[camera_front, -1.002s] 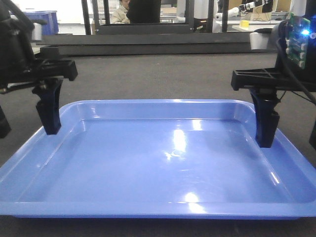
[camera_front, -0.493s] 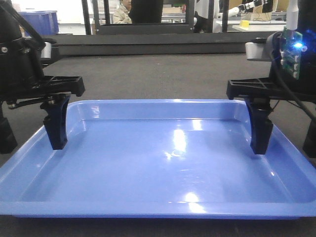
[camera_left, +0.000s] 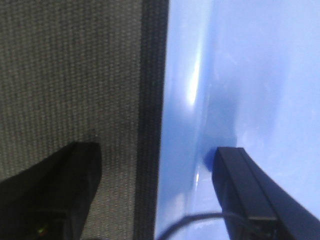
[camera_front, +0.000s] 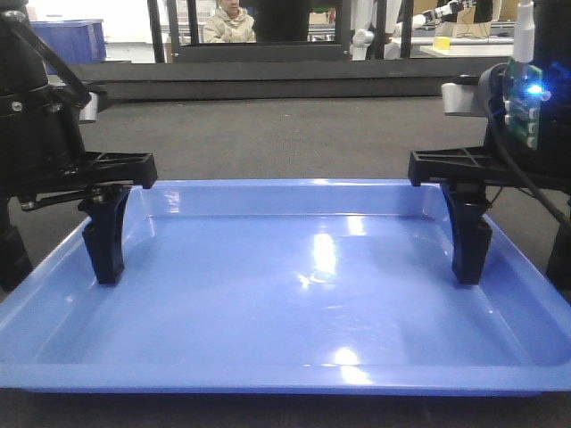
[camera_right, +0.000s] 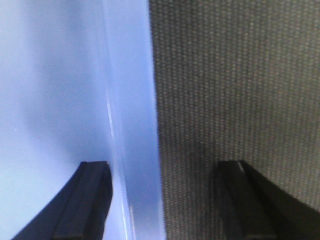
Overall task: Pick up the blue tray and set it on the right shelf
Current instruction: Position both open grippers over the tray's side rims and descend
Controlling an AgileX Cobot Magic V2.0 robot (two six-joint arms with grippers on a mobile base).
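Both arms have come down over the last second. The left claw (camera_front: pixel 55 267) sat higher, with its inner finger barely past the rim. Now that finger (camera_left: pixel 240 190) stands low inside the blue tray (camera_front: pixel 303 303), close against the left wall, and the outer finger (camera_left: pixel 70 195) hangs over the dark woven worktop (camera_front: pixel 294 143) just outside the rim. The right claw (camera_front: pixel 516 267) has dropped less, and it mirrors the left: one finger (camera_right: pixel 90 200) is inside by the right wall and the other (camera_right: pixel 240 200) is outside above the worktop. Both claws are spread wide and grasping nothing, each straddling its side of the tray with a clear gap to the plastic.

The tray has not shifted. It lies flat on the worktop between the two arms, empty, its glossy floor throwing back the lights.

I read this as the end of the approach, with the grab itself not yet made. Next I would close both claws on the walls together, since pinching one side first could skid the tray on this surface. I cannot pick out the right shelf from here, so the carry will need a turn before I can judge the placement.
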